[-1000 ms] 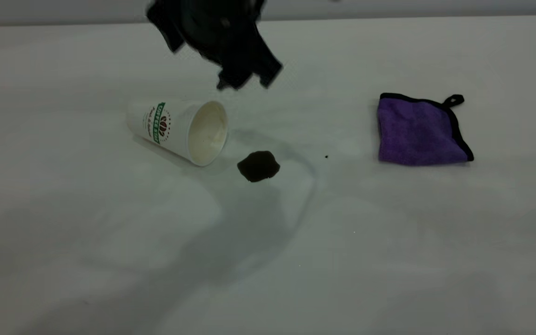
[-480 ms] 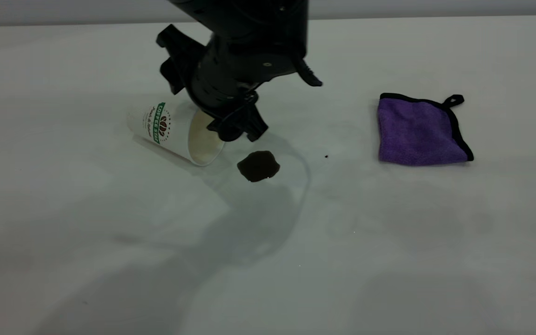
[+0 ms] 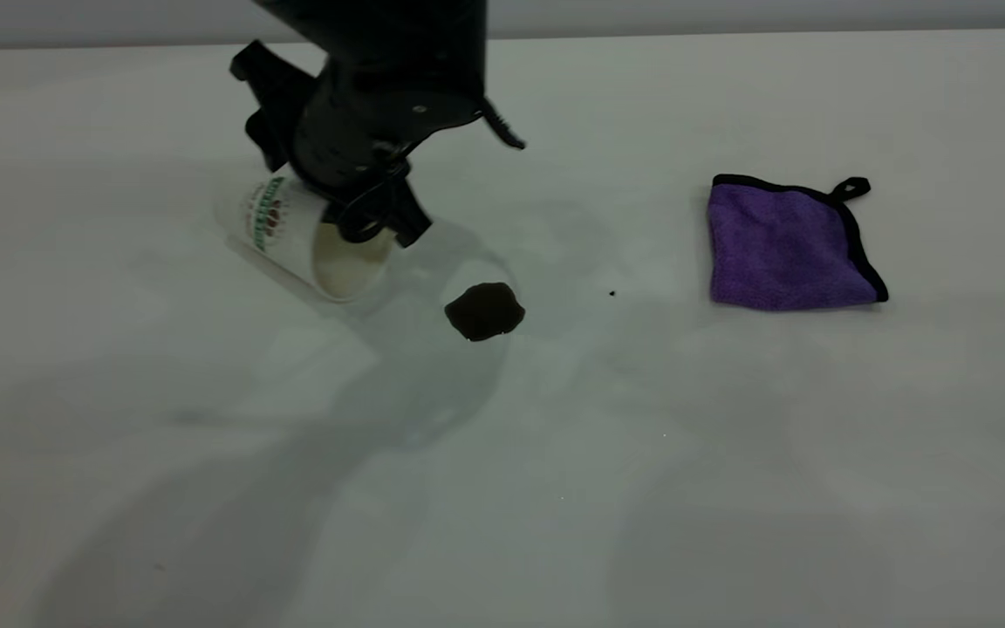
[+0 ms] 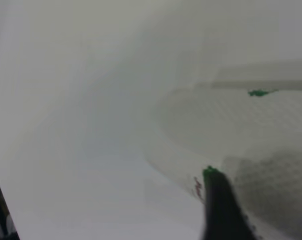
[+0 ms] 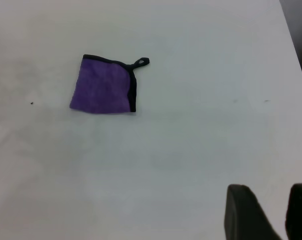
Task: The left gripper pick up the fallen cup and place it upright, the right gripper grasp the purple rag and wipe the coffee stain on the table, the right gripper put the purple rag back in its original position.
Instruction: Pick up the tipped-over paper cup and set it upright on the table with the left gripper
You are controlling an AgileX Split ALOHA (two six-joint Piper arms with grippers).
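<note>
The cup (image 3: 280,228), white with a green band, lies tilted on the table (image 3: 642,488), its cream mouth facing the front. My left gripper (image 3: 378,225) is at the cup's rim and starting to close, still mostly open. In the left wrist view one black finger (image 4: 221,212) lies against the textured wall of the cup (image 4: 251,125). The dark coffee stain (image 3: 485,311) sits just right of the cup's mouth. Far to the right lies the purple rag (image 3: 786,246), flat and untouched. The right wrist view shows the rag (image 5: 103,91) well away from my open right gripper (image 5: 270,192), which holds nothing.
A tiny black speck (image 3: 612,294) lies between the stain and the rag. The table's far edge runs along the top of the exterior view, and its side edge (image 5: 293,40) shows in the right wrist view.
My left gripper came down onto the cup's mouth and has only begun to close at the rim. Gripper and cup also shifted left, away from the stain. The rag and stain have not moved.
</note>
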